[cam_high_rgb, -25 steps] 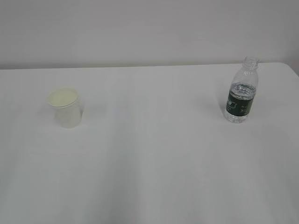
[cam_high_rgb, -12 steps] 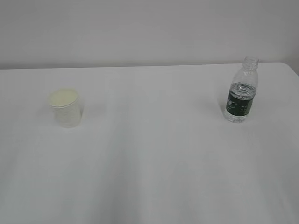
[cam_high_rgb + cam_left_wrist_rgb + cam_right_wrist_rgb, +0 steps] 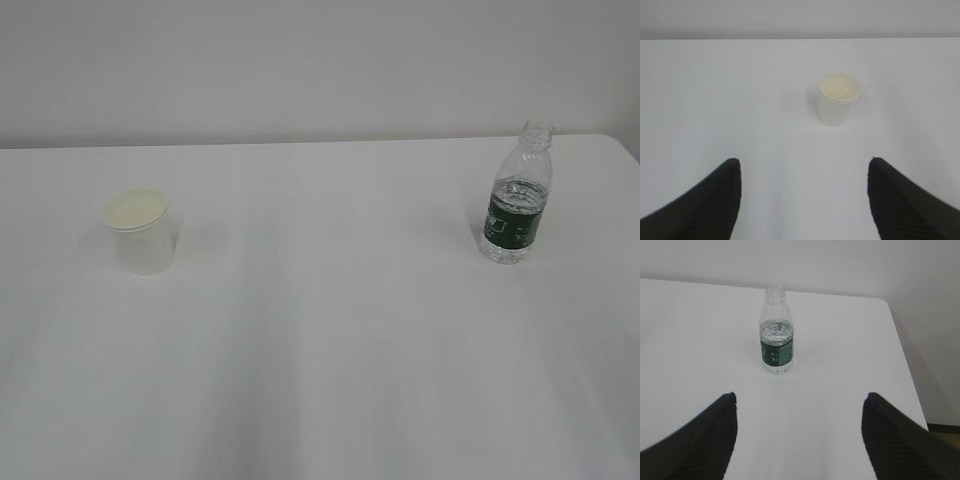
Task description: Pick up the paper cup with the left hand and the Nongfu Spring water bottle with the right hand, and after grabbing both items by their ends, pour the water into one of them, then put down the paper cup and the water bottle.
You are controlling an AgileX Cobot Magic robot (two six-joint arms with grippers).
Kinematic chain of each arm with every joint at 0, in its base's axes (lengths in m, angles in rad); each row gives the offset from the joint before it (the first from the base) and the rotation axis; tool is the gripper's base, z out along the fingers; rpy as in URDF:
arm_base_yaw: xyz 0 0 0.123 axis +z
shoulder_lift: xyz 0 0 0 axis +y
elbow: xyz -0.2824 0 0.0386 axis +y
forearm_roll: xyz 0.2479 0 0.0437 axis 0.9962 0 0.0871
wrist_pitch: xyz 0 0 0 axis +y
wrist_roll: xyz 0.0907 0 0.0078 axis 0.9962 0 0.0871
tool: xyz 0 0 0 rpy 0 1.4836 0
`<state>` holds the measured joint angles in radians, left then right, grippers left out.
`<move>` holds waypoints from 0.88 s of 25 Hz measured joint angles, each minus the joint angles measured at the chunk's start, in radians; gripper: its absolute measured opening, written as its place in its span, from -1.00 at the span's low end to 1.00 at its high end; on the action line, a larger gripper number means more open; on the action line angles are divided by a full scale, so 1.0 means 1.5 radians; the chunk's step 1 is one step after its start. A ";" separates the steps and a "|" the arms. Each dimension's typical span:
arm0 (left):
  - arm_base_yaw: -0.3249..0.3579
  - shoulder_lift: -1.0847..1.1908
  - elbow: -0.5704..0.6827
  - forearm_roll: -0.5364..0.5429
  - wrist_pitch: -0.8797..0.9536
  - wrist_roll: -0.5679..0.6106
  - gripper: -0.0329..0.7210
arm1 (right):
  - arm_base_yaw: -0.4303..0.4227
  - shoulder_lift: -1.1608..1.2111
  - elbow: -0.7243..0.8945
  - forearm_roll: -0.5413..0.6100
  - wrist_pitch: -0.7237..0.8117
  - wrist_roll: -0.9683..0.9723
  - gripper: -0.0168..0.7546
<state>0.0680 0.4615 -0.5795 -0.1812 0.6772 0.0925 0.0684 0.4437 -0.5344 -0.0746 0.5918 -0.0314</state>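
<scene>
The left hand [image 3: 802, 200] has its 2 black fingers [image 3: 705, 205] spread wide, with nothing between them but bare table. The paper cup [image 3: 838, 98] stands upright ahead of this gripper, well apart from the fingertips and a little right of the line between them. Its cream inside faces up, and whether it holds any liquid cannot be told.

The right hand [image 3: 800, 440] is likewise wide open and holds nothing, its 2 dark ribbed fingers [image 3: 900, 440] at the lower corners of its wrist view. The water bottle [image 3: 775, 330] stands upright ahead of it, uncapped, slightly left of the gap's middle and well apart from the fingers. The water [image 3: 775, 332] reaches about to the top of the dark green label.

From the exterior view, the cup [image 3: 141, 232] sits on the left of the white table [image 3: 330, 340] and the bottle [image 3: 518, 195] on the right, near the far right corner, well apart from each other. Neither arm shows there.
</scene>
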 joint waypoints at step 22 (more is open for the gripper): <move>0.000 0.077 0.000 0.025 -0.127 0.000 0.57 | 0.000 0.080 0.000 0.000 -0.126 -0.012 0.57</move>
<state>0.0680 0.5768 -0.5795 -0.1437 0.4873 0.0925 0.0684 0.5636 -0.5344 -0.0746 0.4033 -0.0499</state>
